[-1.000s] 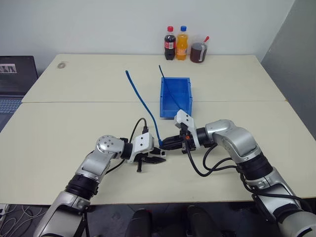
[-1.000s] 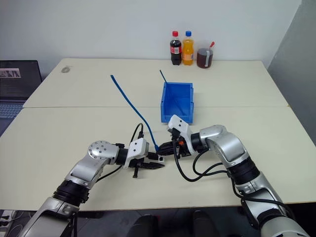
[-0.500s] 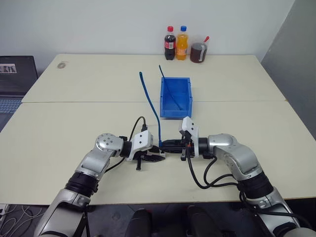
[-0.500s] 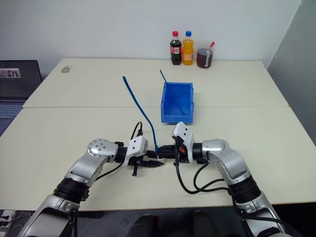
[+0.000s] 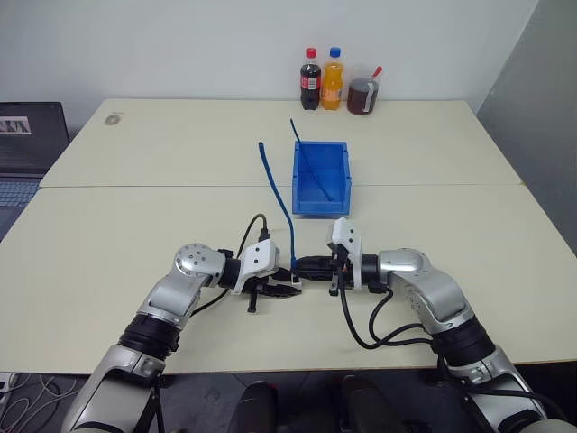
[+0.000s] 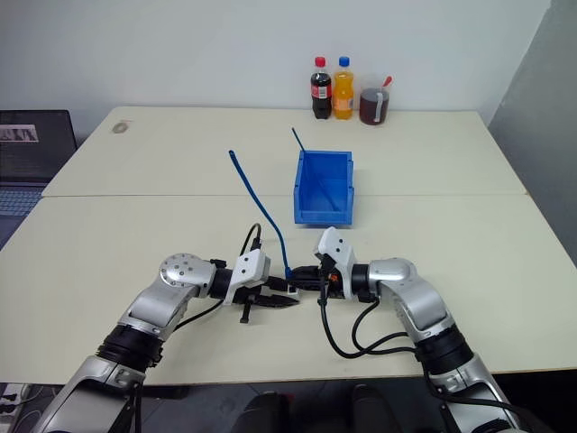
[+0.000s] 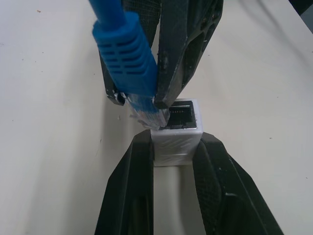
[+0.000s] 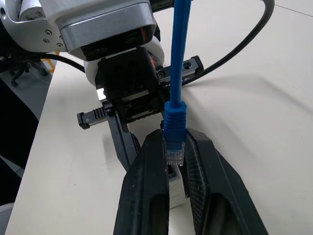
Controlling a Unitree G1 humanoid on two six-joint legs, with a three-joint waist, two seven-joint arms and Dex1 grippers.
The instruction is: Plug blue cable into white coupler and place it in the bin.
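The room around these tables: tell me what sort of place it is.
Likely an office or lab workspace: plain pale tables pushed together, a laptop at the edge, soft-drink bottles against a bare wall.

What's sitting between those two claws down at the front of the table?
Between the left gripper and the right gripper sit the white coupler, clamped by the left, and the blue cable, its clear plug at the socket's edge, clearest in the left wrist view.

Two bottles [image 5: 321, 78] — one bin [image 5: 320, 179], one jar [image 5: 362, 95]
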